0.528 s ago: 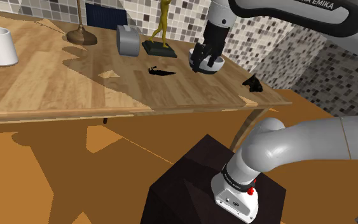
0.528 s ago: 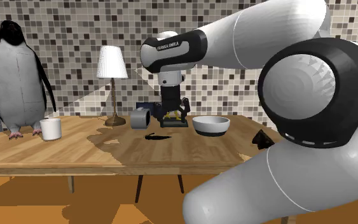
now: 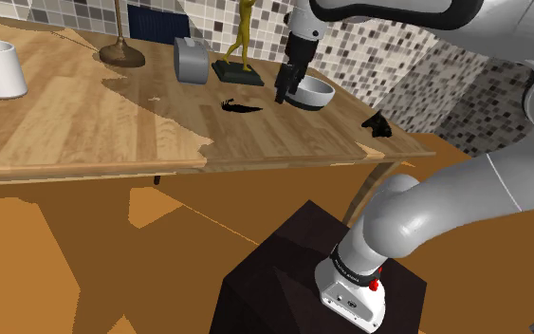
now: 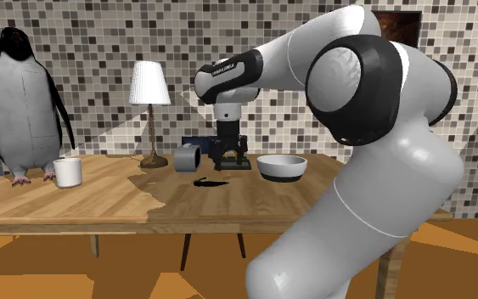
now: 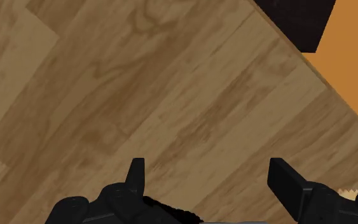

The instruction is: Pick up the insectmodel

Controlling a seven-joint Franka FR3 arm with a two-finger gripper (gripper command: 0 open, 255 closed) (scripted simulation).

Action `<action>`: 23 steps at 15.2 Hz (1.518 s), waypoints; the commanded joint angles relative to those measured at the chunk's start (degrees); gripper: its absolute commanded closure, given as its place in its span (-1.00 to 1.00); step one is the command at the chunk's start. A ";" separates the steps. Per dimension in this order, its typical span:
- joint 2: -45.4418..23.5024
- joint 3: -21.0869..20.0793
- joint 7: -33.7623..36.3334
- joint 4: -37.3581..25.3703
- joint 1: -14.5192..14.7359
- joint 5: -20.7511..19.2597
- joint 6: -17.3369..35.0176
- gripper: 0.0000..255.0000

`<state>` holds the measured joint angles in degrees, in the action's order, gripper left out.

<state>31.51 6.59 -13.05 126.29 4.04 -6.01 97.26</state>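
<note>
We are holding the gripper (image 5: 208, 173) wide: its two fingers (image 5: 137, 170) are standing apart over bare wood of the table (image 5: 139, 83), and nothing is sitting between them, so we are gripping nothing. In the shoulder view the hand is hanging a little above the tabletop, pointing down. The insect (image 3: 238, 107), a small flat black shape, is lying on the wood between eight and nine o'clock from the fingertips, near them but apart. In the second exterior view it is lying at about seven to eight o'clock from the hand, again clear of the fingers. A white bowl (image 3: 314, 92) is sitting just beside the hand at three o'clock in the shoulder view, and a yellow statue (image 3: 241, 43) is standing behind the insect at twelve o'clock from it. We are judging the task as barely begun: the hand is getting close with its fingers ready, but it is not yet over the insect, which is resting untouched. What we are expecting ahead is a short shift toward the insect, a descent almost to the wood, a close around its thin body, and the lift.
</note>
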 commanded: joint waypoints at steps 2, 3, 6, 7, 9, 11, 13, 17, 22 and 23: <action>-7.65 3.17 -10.38 -4.92 2.42 0.99 1.44 -1.00; -10.21 4.11 -13.75 -6.69 3.13 1.51 1.73 -1.00; -18.02 6.30 -23.79 -12.46 4.96 3.54 2.00 -1.00; -20.64 6.83 -27.08 -14.53 5.48 4.33 1.88 -1.00; -25.88 7.48 -33.51 -18.85 6.22 6.01 1.37 -1.00; -28.31 7.50 -36.44 -20.19 6.35 6.80 1.77 -1.00; -28.36 7.49 -36.49 -18.71 6.31 6.82 3.30 -1.00; -28.63 7.51 -36.60 -15.92 6.29 6.89 6.35 -1.00; -28.71 7.51 -36.60 -15.58 6.30 6.91 6.77 1.00; -28.70 7.50 -36.59 -15.58 6.30 6.91 6.77 1.00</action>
<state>2.81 14.09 -49.65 110.70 10.34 0.90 104.01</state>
